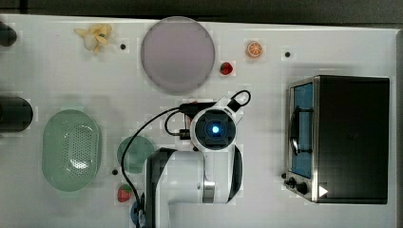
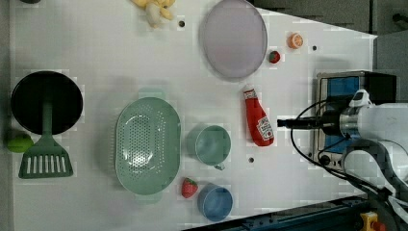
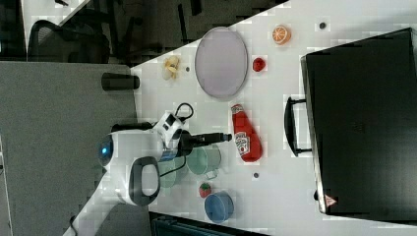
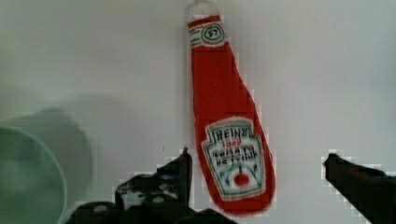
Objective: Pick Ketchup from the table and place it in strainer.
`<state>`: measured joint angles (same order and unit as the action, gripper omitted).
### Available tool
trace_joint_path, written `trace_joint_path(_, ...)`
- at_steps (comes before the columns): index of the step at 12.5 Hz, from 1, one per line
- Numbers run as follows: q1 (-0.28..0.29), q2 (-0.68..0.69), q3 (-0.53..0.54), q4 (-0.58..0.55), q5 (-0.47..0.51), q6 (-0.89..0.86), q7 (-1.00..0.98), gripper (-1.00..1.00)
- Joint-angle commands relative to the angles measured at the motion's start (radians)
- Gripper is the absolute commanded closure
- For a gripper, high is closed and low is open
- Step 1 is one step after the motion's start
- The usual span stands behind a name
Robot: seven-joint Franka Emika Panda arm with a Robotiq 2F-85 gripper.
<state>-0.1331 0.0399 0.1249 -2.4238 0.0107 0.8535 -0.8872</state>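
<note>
- bright, even overhead light washes the white table (image 1: 71, 66) almost flat.
- soft grey shadow beside the green cup (image 4: 28, 182) in the wrist view.
- blocky compression smears edges; the ketchup (image 4: 229, 126) label stays half legible.

A: Any writing to read here?

B: Yes, on the Ketchup (image 4: 227, 126). In the wrist view its white label (image 4: 236, 161) carries the brand "HEINZ" in dark capitals along the top.

A: And below that word?

B: A small red line and more dark lettering, too blurred to make out, then a red dot near the label's lower end.

A: Anything on the neck?

B: A white band (image 4: 208, 34) with "57" inside an oval.

A: What else carries a sign?

B: The dark oven (image 3: 361, 123) in the right view has a small red triangular sticker (image 3: 330, 200) at one corner; its contents can't be read
</note>
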Motion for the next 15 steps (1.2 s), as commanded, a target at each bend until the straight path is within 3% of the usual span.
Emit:
trace_joint_path(1,0.011,0.13,0.008,-0.002,-0.041,0.078,-0.062,-1.0)
trace_joint_path(3,0.01,0.19,0.006,-0.001,-0.104,0.183,-0.062,-1.0)
trace_joint_path(9,0.011,0.296,0.011,0.018,-0.104,0.234,-0.052,-1.0)
trace_joint_path(10,0.011,0.305,0.01,0.02,-0.104,0.236,-0.052,-0.92)
trace_joint_path(13,0.011,0.321,0.007,0.022,-0.104,0.268,-0.052,-0.25)
trace_joint_path(15,0.01,0.31,0.007,0.029,-0.104,0.268,-0.052,-0.25)
